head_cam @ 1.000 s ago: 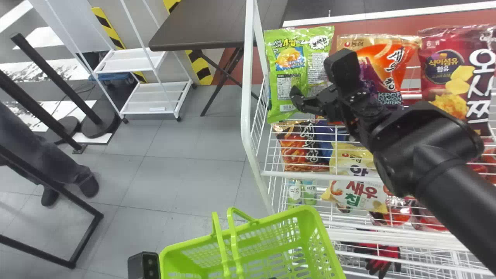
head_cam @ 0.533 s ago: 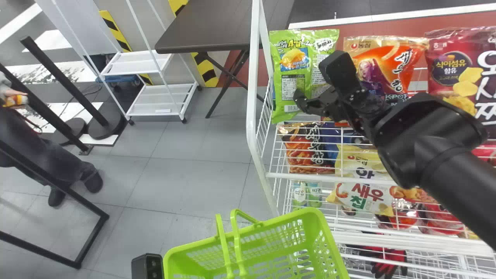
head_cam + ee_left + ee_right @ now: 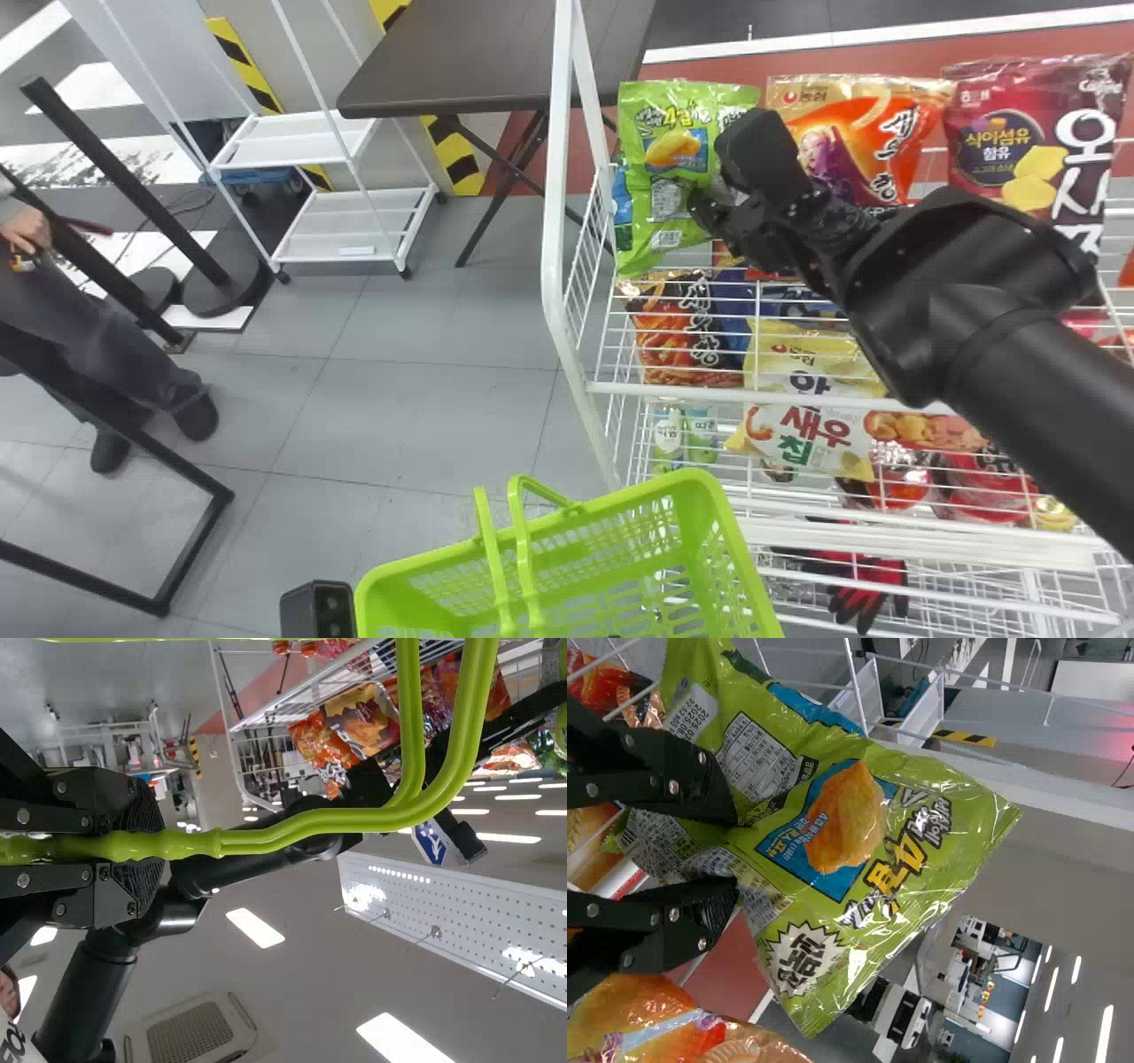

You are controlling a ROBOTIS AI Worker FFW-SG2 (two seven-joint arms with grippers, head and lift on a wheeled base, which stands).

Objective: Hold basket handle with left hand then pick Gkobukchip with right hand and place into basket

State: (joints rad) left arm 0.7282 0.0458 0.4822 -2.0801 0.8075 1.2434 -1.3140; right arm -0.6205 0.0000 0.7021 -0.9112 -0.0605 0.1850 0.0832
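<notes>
The basket handle (image 3: 310, 826) is held in the left gripper (image 3: 158, 847). The Gkobukchip (image 3: 671, 173) is pinched by the right gripper (image 3: 731, 848) at the rack (image 3: 553, 266)'s left end – the grasp seems made; carrying and release into the basket (image 3: 638, 488) are left. Its printed top is pointed up, the long axis running roughly vertical – leaning slightly right.

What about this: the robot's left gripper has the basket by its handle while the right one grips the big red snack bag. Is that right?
Not quite: the bag is wrong. The right wrist view shows the right gripper gripping the green snack bag. The left gripper does have the basket by its handle.
</notes>
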